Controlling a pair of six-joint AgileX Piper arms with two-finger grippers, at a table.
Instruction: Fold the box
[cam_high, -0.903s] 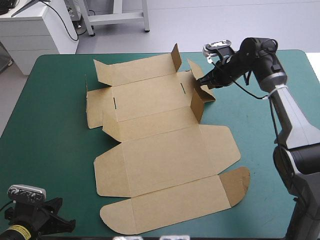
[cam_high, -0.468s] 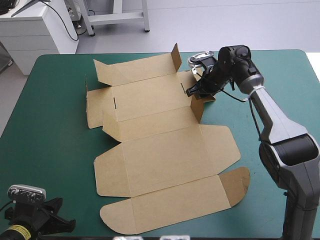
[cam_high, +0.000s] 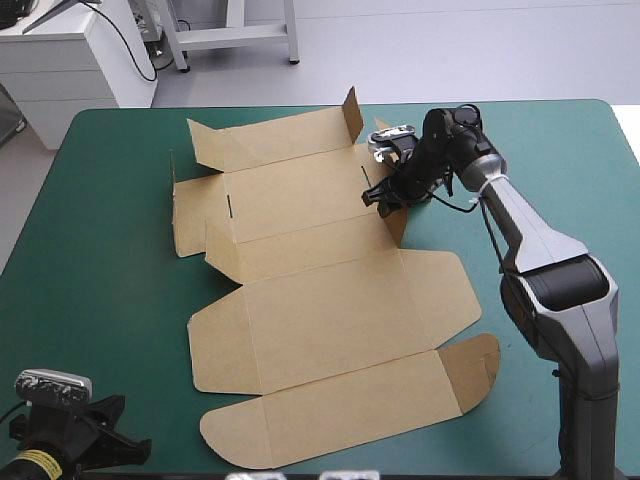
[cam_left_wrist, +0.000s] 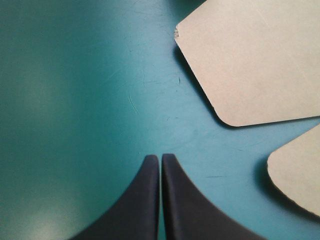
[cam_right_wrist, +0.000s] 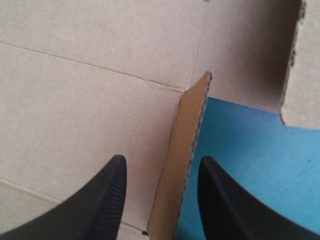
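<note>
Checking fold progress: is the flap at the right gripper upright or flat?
Upright: the flap rises edge-on from the box between the right gripper's open fingers.

High view from behind, down over tabletop (cam_high: 100, 300); wrist views close along left tool (cam_left_wrist: 160, 157), right tool (cam_right_wrist: 162, 158); box (cam_high: 330, 300) in all.
</note>
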